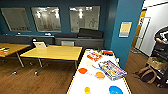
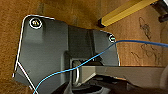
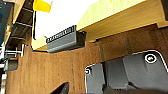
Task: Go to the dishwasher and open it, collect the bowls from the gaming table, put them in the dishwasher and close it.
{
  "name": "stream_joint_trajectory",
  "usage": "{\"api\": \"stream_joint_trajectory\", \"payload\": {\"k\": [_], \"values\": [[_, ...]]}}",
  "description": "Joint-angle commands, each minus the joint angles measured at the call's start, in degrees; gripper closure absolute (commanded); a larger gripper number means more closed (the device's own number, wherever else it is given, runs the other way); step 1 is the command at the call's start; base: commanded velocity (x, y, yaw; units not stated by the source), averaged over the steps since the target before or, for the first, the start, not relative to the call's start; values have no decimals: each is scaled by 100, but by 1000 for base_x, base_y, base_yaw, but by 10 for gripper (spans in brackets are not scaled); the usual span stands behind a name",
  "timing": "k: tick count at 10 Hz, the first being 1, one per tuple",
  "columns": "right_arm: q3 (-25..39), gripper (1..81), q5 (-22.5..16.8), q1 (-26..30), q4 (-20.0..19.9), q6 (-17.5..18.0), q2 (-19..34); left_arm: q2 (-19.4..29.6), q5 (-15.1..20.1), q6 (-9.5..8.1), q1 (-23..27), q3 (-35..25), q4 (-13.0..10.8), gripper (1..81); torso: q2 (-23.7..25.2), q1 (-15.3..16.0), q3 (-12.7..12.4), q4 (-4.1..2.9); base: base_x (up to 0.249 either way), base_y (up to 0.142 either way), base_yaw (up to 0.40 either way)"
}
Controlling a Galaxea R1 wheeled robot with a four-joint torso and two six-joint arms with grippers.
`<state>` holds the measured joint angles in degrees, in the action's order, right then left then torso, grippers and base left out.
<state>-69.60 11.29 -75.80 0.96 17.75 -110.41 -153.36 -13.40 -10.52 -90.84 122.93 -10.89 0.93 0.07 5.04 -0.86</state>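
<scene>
The gaming table (image 1: pixel 80 86), long with a glossy white top and yellow edges, runs away from me at the lower centre-right of the head view. On it stand a blue bowl (image 1: pixel 115 89) nearest me, an orange bowl (image 1: pixel 100 75) further along, and a red bowl (image 1: pixel 82 70) by the left edge. The right wrist view shows the table's white top and yellow edge (image 3: pixel 117 17) from the side, above the wooden floor. The dishwasher is out of view.
A colourful flat box (image 1: pixel 112 70), an orange packet (image 1: pixel 94 56) and a small yellow thing (image 1: pixel 87 90) also lie on the table. Yellow-wood tables (image 1: pixel 53 53) stand left. A blue pillar (image 1: pixel 125 30), a backpack (image 1: pixel 147 74) and a person (image 1: pixel 161 40) are right.
</scene>
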Motion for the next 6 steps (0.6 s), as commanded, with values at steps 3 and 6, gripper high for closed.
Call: {"api": "stream_joint_trajectory", "payload": {"k": [3,6], "values": [[396,10,-223,1115,-413,-35,772,94,232,6,211,-76,-1,10,-2,0,762,0,0,0,0],[62,10,-521,1465,-413,237,841,68,232,6,211,-76,-10,10,-7,4,1091,0,0,0,0]]}}
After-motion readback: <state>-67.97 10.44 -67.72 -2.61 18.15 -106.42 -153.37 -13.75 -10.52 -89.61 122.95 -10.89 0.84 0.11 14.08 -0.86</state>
